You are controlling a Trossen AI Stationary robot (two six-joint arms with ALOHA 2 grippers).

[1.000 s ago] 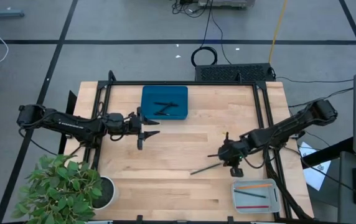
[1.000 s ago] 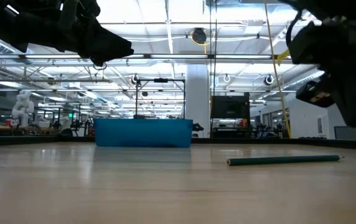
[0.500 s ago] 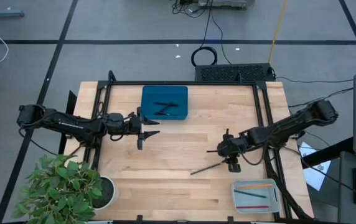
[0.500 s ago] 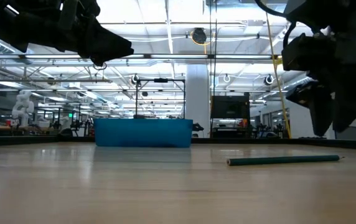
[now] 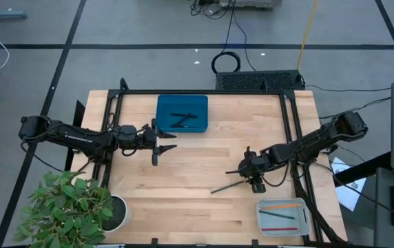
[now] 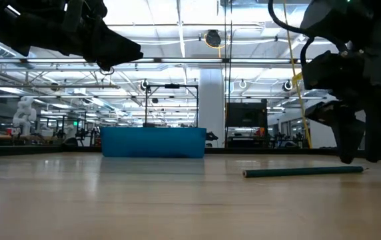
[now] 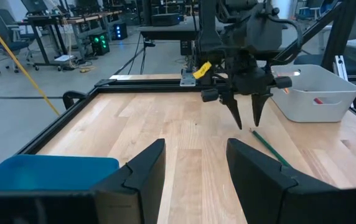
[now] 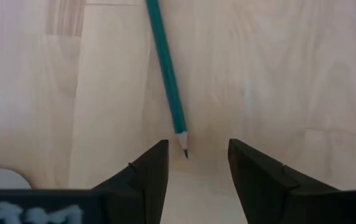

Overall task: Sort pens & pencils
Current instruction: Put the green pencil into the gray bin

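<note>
A dark green pencil (image 5: 228, 184) lies flat on the wooden table, right of centre. My right gripper (image 8: 193, 158) hangs open just above its pointed end (image 8: 183, 149), fingers pointing down, one on either side of the tip without touching it; the low view shows the fingertips (image 6: 345, 159) a little above the pencil (image 6: 304, 172). My left gripper (image 5: 164, 141) waits open above the table's left half, near the blue tray (image 5: 162, 103), which holds black pens (image 5: 181, 119). The white tray (image 5: 260, 207) at the near right holds an orange pencil (image 5: 282, 206) and a red pencil (image 5: 280, 217).
A potted plant (image 5: 73, 207) stands at the near left corner. Black frame rails (image 5: 204, 91) run along the far edge and both sides of the table. Bare wood lies between the blue tray and the green pencil.
My right gripper has come down toward the green pencil's pointed end and shifted slightly toward the table's left edge. Its fingers have opened. The pencil has stayed where it was.
</note>
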